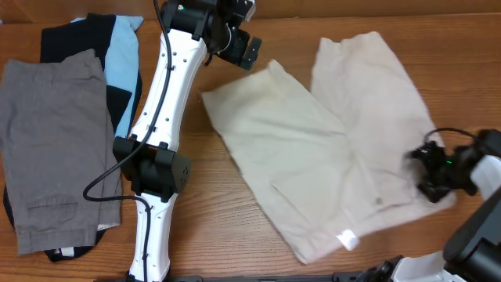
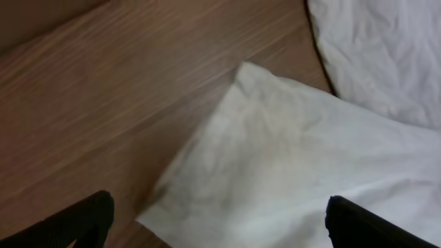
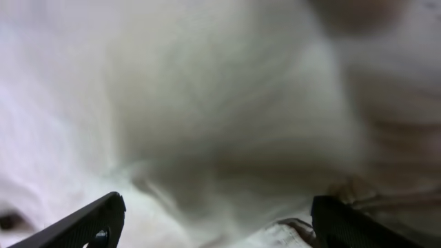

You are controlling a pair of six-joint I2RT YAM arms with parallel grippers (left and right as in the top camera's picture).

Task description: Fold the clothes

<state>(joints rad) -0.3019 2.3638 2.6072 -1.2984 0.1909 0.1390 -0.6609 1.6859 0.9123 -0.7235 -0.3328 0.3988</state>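
At the far left of the surface [image 1: 211, 196], grey shorts [image 1: 51, 149] are laid flat over a black and light-blue garment [image 1: 117, 55]. Just to their right, the left arm [image 1: 160, 117] is stretched toward the far edge. The left fingers [image 2: 86, 219] are held near the far-left hem corner of the cream shorts [image 1: 305, 149]. In the left wrist view they are seen spread wide with nothing between them, and that corner of cloth lies below the gap. The cream shorts are spread flat right of centre, the two legs fanned toward the far edge and the waistband toward the near edge, where a small white label [image 1: 347, 239] is turned out. At the right, the right fingers [image 3: 89, 222] are placed over the outer edge of the right-hand leg. They are parted wide, close above blurred pale cloth; whether the cloth is touched cannot be told.
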